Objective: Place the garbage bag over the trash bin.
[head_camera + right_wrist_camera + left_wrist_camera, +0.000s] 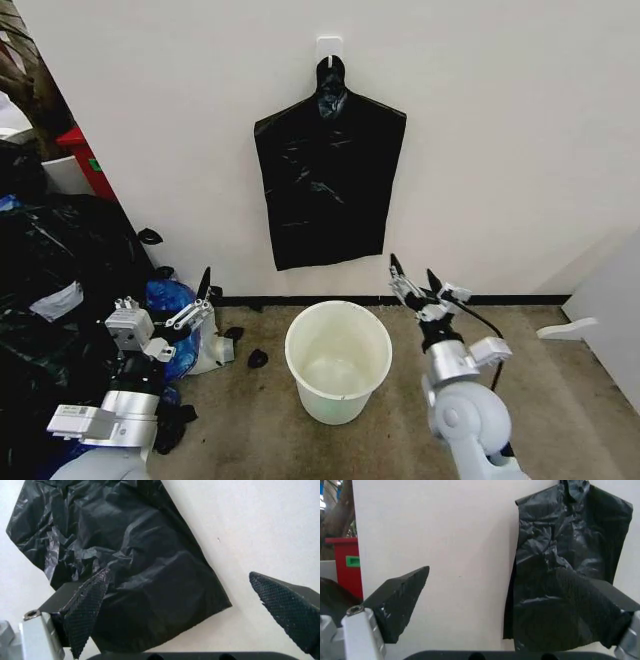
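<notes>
One garbage bag (pixel 329 180) hanging lengthwise, neck up, above trash bin (pixel 338 361).

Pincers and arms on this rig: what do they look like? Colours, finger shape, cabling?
Both arms are pale grey-white with rounded joint housings and silver metal brackets at the wrists. The left pincer and right pincer carry black wedge-shaped fingers tapering to points, with cross-hatched textured pads. A black cable loops beside the right forearm. Small markings visible on the left arm's housings.

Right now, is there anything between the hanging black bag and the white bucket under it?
No. In the head view, the stretch between the garbage bag and the trash bin holds just bare white wall and a dark baseboard.
</notes>
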`<state>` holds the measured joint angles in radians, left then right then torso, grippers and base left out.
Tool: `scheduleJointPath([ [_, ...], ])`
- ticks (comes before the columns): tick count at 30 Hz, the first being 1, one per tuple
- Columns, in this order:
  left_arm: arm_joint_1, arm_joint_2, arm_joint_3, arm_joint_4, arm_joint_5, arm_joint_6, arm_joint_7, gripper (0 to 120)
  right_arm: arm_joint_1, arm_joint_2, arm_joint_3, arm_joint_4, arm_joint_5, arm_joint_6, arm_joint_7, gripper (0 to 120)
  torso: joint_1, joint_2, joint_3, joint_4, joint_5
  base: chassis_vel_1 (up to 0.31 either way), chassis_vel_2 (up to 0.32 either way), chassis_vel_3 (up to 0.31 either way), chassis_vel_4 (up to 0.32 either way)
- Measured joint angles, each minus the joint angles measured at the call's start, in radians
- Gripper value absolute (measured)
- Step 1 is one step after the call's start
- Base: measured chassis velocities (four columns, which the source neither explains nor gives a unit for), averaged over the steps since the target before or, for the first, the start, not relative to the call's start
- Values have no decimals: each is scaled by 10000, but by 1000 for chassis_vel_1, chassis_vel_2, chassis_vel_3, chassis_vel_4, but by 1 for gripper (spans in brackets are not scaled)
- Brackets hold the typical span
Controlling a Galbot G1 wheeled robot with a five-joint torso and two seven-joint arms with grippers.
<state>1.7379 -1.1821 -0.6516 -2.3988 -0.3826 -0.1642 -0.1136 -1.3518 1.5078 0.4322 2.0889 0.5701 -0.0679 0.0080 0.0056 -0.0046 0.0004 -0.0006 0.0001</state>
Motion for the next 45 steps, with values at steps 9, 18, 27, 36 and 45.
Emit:
scheduleJointPath([
  [9,-10,34,-13,-21,-1,14,19,100,-52,-414,339,-16,-245,14,-136,100,0,0,0,1,3,0,0,0,0],
  [18,9,91,-87,-140,-203,107,24,100,-248,-1345,696,226,790,-48,73,100,0,0,0,-3,2,0,0,0,0],
  [27,308,410,-550,-340,-660,123,-39,100,2543,-1886,-76,-244,3403,-984,1061,100,0,0,1,2,0,0,0,0,0],
  [36,444,447,-589,-544,-716,149,-174,100,5251,-846,-1366,-906,6302,-1456,2711,100,0,0,2,-1,-1,0,0,0,0],
  [45,646,177,-605,-698,-371,215,-201,100,7493,314,-1632,-2191,7753,-1319,3806,100,1,0,1,0,-1,0,0,0,0],
])
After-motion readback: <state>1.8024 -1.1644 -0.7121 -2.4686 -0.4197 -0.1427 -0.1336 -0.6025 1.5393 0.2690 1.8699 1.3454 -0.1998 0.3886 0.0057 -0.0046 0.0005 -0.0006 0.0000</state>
